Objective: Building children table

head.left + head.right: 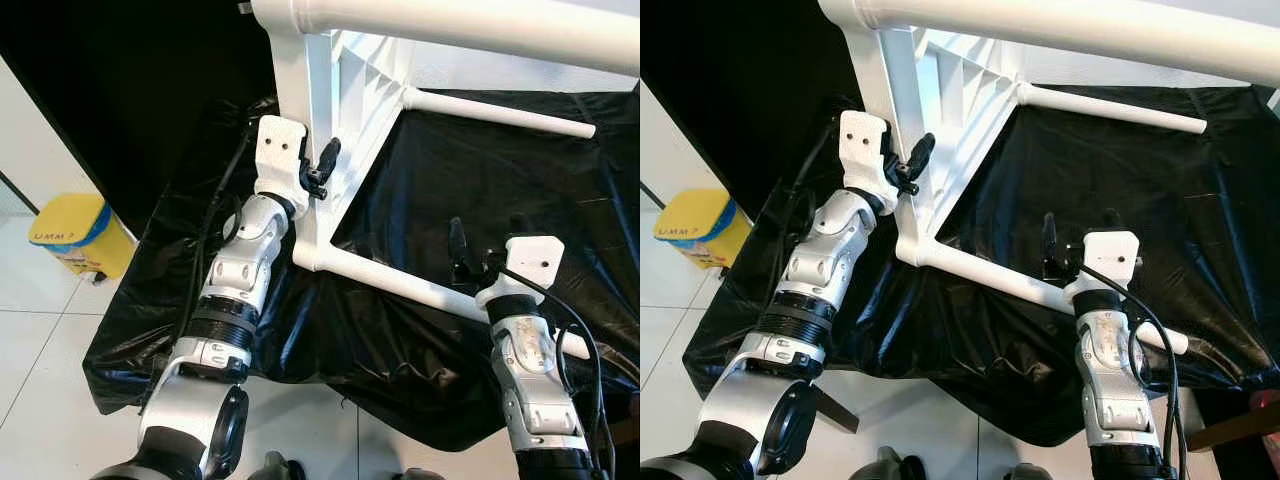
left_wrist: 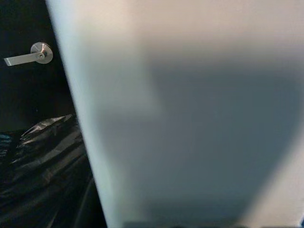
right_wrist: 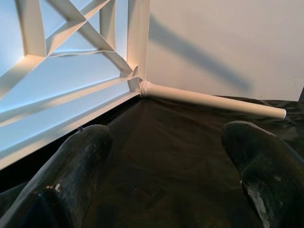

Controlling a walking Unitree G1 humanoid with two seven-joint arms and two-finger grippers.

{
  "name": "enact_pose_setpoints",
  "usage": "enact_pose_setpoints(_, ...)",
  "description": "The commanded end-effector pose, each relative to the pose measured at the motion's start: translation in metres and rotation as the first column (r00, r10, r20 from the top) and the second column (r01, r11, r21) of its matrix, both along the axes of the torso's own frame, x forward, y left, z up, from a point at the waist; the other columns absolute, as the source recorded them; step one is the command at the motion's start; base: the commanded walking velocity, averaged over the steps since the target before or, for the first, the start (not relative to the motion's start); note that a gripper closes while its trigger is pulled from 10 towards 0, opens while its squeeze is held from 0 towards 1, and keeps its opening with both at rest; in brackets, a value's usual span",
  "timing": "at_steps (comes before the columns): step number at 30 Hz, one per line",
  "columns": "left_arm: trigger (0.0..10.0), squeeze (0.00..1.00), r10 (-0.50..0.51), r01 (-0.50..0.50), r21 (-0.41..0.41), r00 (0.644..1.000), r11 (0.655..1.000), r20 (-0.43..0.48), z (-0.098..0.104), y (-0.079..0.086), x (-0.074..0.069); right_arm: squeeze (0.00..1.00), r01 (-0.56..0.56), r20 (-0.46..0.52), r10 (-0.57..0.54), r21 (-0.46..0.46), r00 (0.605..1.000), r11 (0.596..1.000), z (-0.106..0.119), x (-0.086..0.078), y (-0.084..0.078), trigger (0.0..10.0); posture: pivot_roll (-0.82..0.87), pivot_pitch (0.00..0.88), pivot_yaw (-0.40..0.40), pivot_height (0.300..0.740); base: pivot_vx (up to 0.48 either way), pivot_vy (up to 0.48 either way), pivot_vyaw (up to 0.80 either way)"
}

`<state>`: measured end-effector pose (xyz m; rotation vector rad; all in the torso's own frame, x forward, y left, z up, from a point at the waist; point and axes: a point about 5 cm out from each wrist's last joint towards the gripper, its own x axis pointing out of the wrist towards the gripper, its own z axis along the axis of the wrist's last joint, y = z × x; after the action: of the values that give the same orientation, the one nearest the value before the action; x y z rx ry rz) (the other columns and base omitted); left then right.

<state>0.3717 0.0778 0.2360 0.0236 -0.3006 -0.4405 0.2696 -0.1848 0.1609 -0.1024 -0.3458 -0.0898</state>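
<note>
A white children's table point(image 1: 350, 90) lies tipped on its side on a black sheet point(image 1: 480, 180), with its ribbed underside facing right. One round leg point(image 1: 400, 280) runs along the sheet toward my right arm, and another leg point(image 1: 500, 110) points off to the right. My left gripper point(image 1: 322, 168) is at the table's near rim, one black finger pressed on the white frame, shut on that rim. The left wrist view is a close blur of white panel point(image 2: 190, 118). My right gripper point(image 1: 488, 235) hovers just past the lower leg, open, with nothing between its fingers point(image 3: 76, 161).
A yellow container point(image 1: 75, 235) stands on the white tiled floor point(image 1: 40, 340) to the left. The black sheet hangs over the near edge. A metal door handle point(image 2: 28, 56) shows on a dark wall behind. A brown wooden piece point(image 1: 1240, 425) sits at the lower right.
</note>
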Motion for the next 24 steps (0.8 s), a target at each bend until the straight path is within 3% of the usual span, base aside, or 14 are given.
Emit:
enact_pose_setpoints(1, 0.0, 0.00, 0.076, -0.076, -0.017, 0.997, 0.997, 0.010, 0.003, 0.009, 0.003, 0.00, 0.002, -0.002, -0.002, -0.005, 1.000, 1.000, 0.000, 0.000, 0.000, 10.0, -0.15, 0.086, 0.065, 0.740, 0.000, 0.000, 0.00)
enact_pose_setpoints(16, 0.0, 0.00, 0.178, -0.175, -0.048, 0.982, 0.983, 0.056, 0.008, 0.029, -0.004, 0.00, -0.029, -0.006, 0.029, -0.023, 1.000, 0.999, 0.003, 0.001, 0.002, 10.0, -0.16, 0.091, 0.039, 0.740, 0.000, 0.000, 0.00)
enact_pose_setpoints(19, 0.0, 0.00, 0.208, -0.205, -0.051, 0.976, 0.977, 0.067, 0.010, 0.036, -0.006, 0.00, -0.030, -0.007, 0.030, -0.026, 1.000, 0.999, 0.003, 0.001, 0.001, 10.0, -0.16, 0.092, 0.035, 0.740, 0.000, 0.000, 0.00)
enact_pose_setpoints(24, 0.0, 0.00, 0.345, -0.341, -0.055, 0.932, 0.939, 0.112, 0.016, 0.064, -0.012, 0.00, -0.037, -0.006, 0.036, -0.034, 0.999, 0.999, 0.005, 0.004, 0.000, 10.0, -0.16, 0.094, 0.012, 0.740, 0.000, 0.000, 0.00)
